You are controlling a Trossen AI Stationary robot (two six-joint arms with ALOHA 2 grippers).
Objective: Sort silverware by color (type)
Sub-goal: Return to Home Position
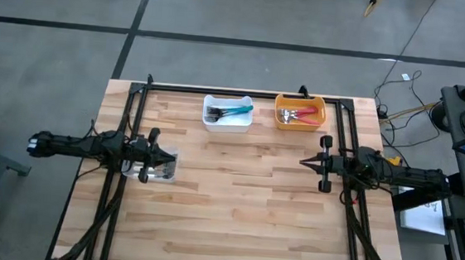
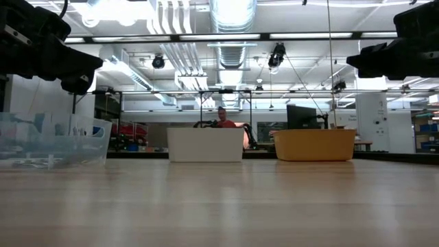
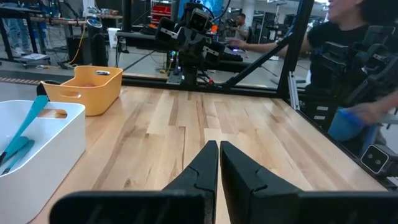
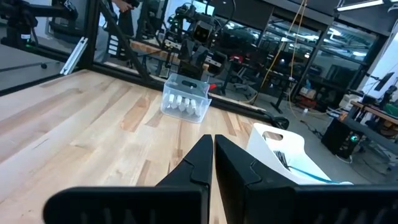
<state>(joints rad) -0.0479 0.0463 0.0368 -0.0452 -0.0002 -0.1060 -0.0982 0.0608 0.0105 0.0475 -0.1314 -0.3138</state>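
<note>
high view, teal-blue silverware (image 1: 236, 111) in white bin (image 1: 226, 126), red-pink silverware (image 1: 304, 113) in orange bin (image 1: 299, 125) beside it, white silverware (image 4: 181, 104) in clear bin (image 4: 200, 99) farther left, left gripper (image 3: 216, 149), right gripper (image 4: 211, 140) both closed

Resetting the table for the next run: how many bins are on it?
3: a white bin at the far edge, an orange bin to its right, a clear bin at the left side.

Pale wood-grain table (image 1: 244, 197), clear plastic bin (image 1: 161, 171)
</note>
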